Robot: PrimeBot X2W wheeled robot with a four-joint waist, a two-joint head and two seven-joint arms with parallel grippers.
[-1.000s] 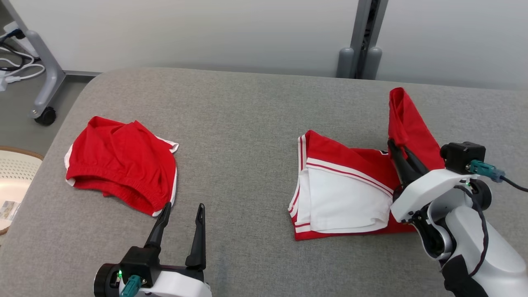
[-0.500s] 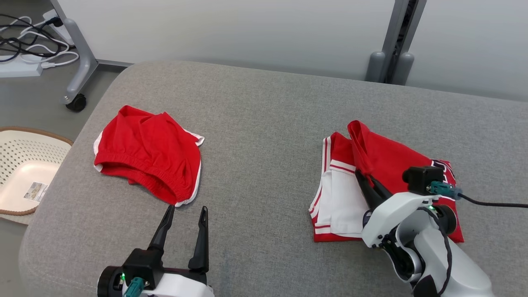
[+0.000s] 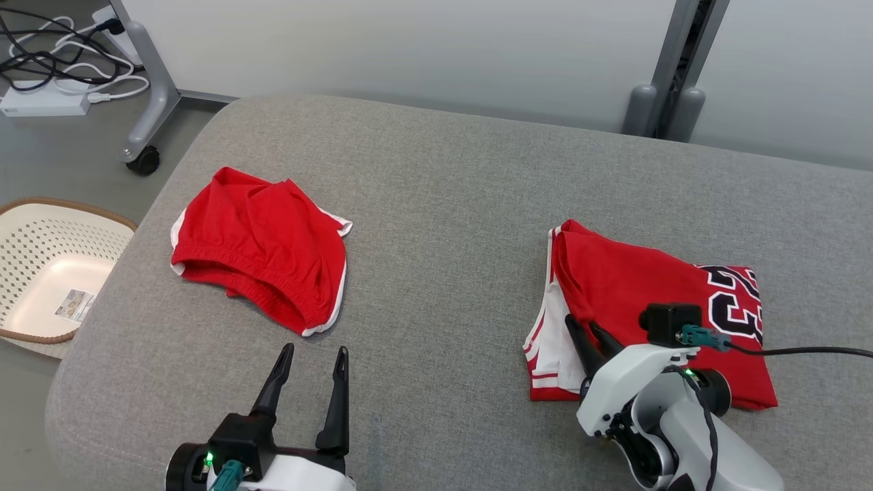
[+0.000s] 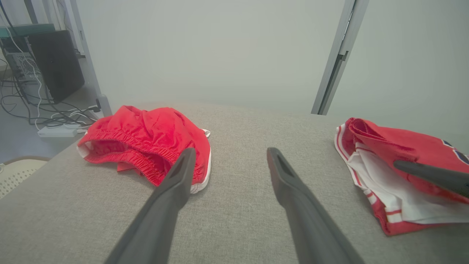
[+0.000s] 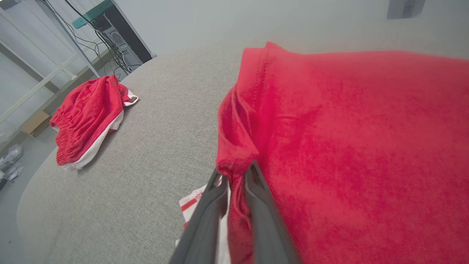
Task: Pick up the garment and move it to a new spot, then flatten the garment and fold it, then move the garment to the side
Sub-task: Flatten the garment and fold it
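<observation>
- The right jaws are clenched on the jersey. In the right wrist view a bunched hem of red cloth runs down between the two fingers, which stand almost together.
- That grip sits at the jersey's left edge, low over the cloth. Holding the edge rather than the middle seems meant to keep the top layer under control as it is laid across.
- The jersey lies on the right of the grey surface, near the robot. It is folded into a rough rectangle, red side up, with a black number showing at its far right.
- White cloth with red stripes shows from under its left edge beside the fingers, so the layers are not squared up. In my judgement the fold is nearly complete and the move to the side is yet to come.
- The left jaws are released, their fingers spread wide above bare surface, touching nothing. They sit between the two garments, probably parked clear of the fold.
- Just beyond them lie red shorts with white trim, well apart from the jersey.
- A pale laundry basket stands on the floor off the left end.
</observation>
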